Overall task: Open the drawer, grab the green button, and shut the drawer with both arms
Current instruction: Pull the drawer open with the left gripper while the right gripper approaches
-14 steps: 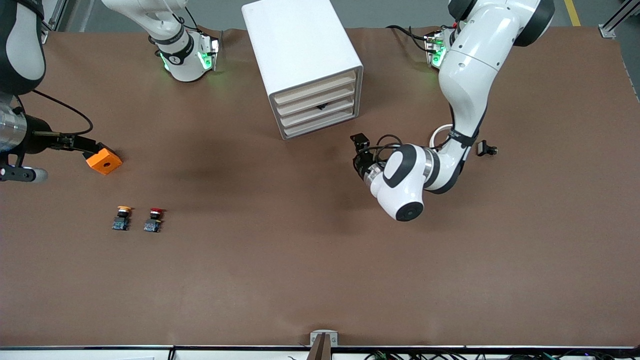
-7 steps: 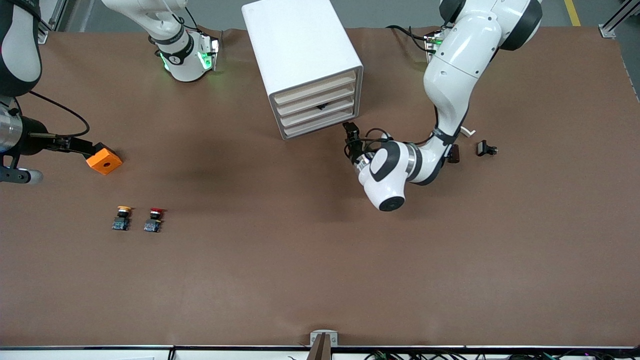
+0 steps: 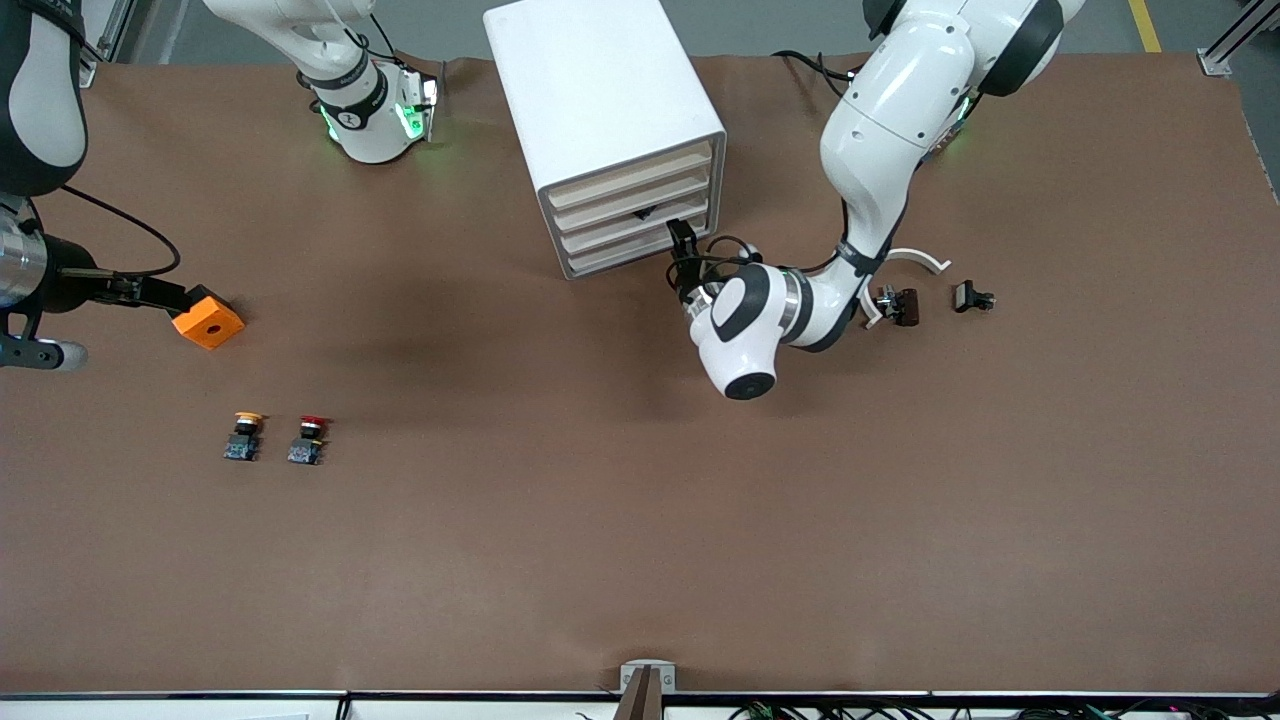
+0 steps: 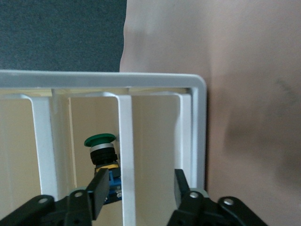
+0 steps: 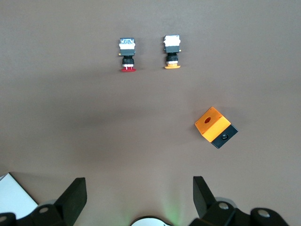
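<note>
the white cabinet [image 3: 607, 120] stands at the table's [image 3: 640, 560] edge where the robots' bases are, about midway along it, with four cream drawers stacked in its front. the left gripper [image 3: 683, 243] is right in front of the cabinet, at the corner nearest the left arm. in the left wrist view its two fingers [image 4: 98, 193] stand partly apart, one on each side of a white strip of the cabinet front, and they hold nothing. the button [image 4: 104, 159] with the green cap sits inside the drawer [image 3: 636, 211], the third one down, seen through the gap. the right gripper [image 5: 139, 197] hangs up high over the right arm's end of the table, with its fingers wide apart and nothing in them. below it an orange block [image 3: 208, 322] lies near that end edge. a yellow button [image 3: 243, 436] and a red button [image 3: 307, 439] sit side by side, nearer the front camera than the block. two small black parts [image 3: 932, 300] lie on the table toward the left arm's end.
</note>
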Tool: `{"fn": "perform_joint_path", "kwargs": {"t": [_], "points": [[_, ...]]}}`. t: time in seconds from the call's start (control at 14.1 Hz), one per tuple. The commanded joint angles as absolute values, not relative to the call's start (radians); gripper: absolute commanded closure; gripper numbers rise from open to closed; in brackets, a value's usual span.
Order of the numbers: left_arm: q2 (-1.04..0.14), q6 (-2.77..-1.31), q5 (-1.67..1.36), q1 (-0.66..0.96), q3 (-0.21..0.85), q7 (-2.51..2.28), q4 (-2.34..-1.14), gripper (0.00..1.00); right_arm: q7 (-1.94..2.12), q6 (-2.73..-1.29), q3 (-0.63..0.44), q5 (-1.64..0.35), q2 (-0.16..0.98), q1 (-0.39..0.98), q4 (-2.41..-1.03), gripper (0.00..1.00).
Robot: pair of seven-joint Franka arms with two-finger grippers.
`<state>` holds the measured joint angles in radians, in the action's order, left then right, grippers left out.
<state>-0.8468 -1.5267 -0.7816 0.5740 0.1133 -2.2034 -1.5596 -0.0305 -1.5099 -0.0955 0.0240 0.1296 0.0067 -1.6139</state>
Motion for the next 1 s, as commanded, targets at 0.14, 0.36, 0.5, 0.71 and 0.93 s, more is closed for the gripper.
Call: {"fn": "perform_joint_path", "kwargs": {"t": [0.14, 0.36, 0.5, 0.71, 0.93], "points": [[-0.848, -1.523, -0.828, 0.626, 0.107, -2.22, -1.575, 0.46, -0.037, -1.499, -0.087, 0.029, 0.141, 0.0, -1.592, 0.0], [-0.856, -1.526, -0.828, 0.637, 0.107, -2.22, -1.575, 0.79, -0.038, -1.499, -0.087, 0.029, 0.141, 0.003, -1.595, 0.0], [-0.856, -1.532, -0.825, 0.646, 0.104, -2.22, -1.574, 1.0, -0.055, -1.496, -0.087, 0.029, 0.141, 0.006, -1.597, 0.0], [-0.853, -1.532, -0.815, 0.634, 0.095, -2.221, -1.565, 1.0, -0.116, -1.491, -0.084, 0.028, 0.14, 0.026, -1.597, 0.0], [-0.841, -1.52, -0.796, 0.632, 0.026, -2.224, -1.533, 1.0, -0.253, -1.491, -0.083, 0.028, 0.138, 0.081, -1.595, 0.0]]}}
